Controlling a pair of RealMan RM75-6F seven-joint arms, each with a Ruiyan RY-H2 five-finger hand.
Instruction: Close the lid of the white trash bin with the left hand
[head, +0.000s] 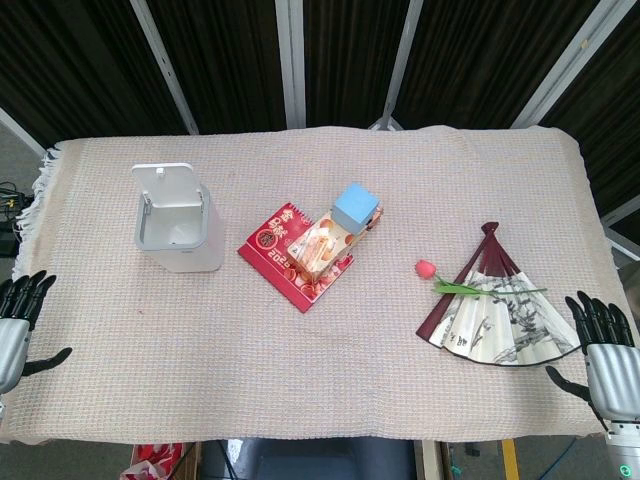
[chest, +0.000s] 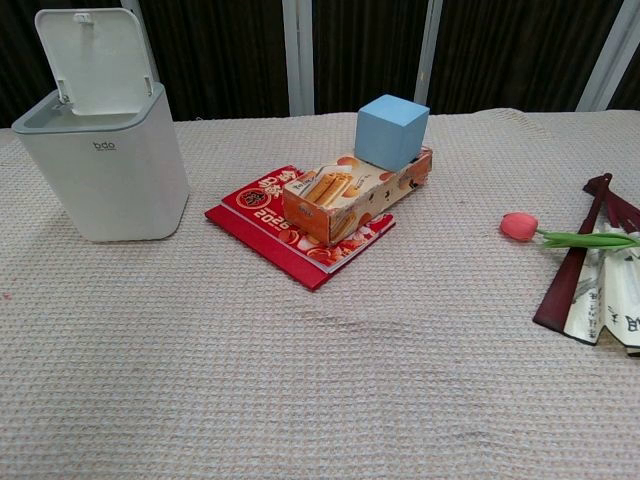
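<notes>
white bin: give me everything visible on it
The white trash bin is a boxy, rounded-corner container, plastic by the look, with a grey rim and small "bdo" lettering on its front. Its hinged lid stands open, tilted up and back at the rear edge. The bin sits upright on the woven tablecloth at the table's left side. Nothing else touches it; neither hand is near.

The bin (head: 178, 232) stood ahead and right of the left hand's fingers (head: 25, 292). The fan (head: 498, 312) lay just left of the right hand's fingers (head: 600, 318), a flower (head: 460, 282) on it.
</notes>
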